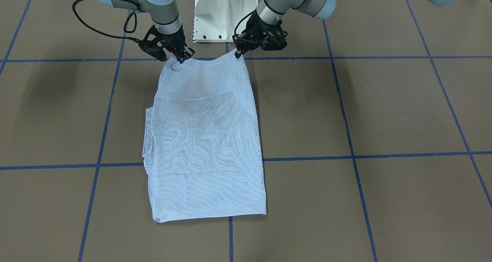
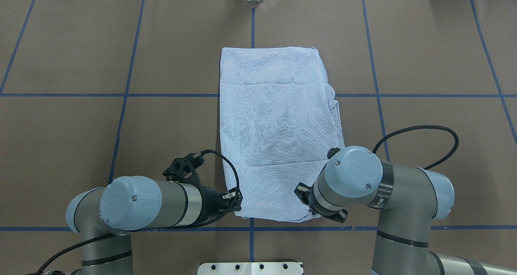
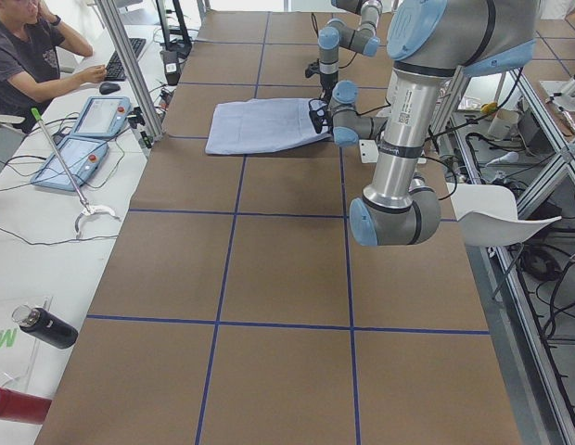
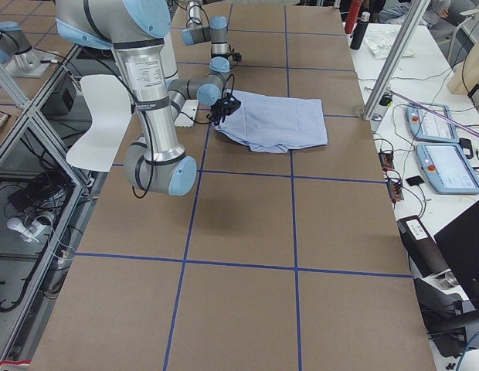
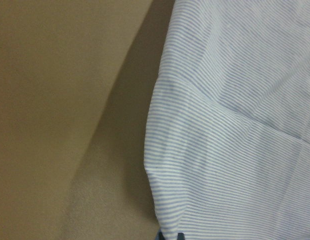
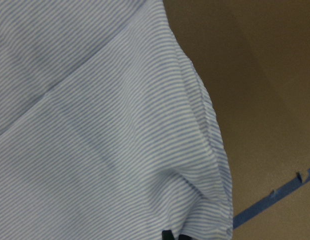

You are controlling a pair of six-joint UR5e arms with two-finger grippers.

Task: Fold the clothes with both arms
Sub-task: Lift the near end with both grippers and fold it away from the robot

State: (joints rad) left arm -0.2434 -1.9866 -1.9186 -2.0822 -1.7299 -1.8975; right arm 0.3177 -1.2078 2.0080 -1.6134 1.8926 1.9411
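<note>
One thin, finely striped rectangular shirt (image 1: 207,146)

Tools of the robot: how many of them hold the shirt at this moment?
2. The left tool pinches the shirt at its corner nearest the robot's left side; the right tool pinches the other near corner. None seems hidden.

We see bright, even light from above, and soft, wide shadows lie on the brown counter (image 1: 384,108). The fine stripes of the shirt (image 1: 207,146) shimmer in moiré waves. Both wrist views are dimmer and slightly blurred.
</note>
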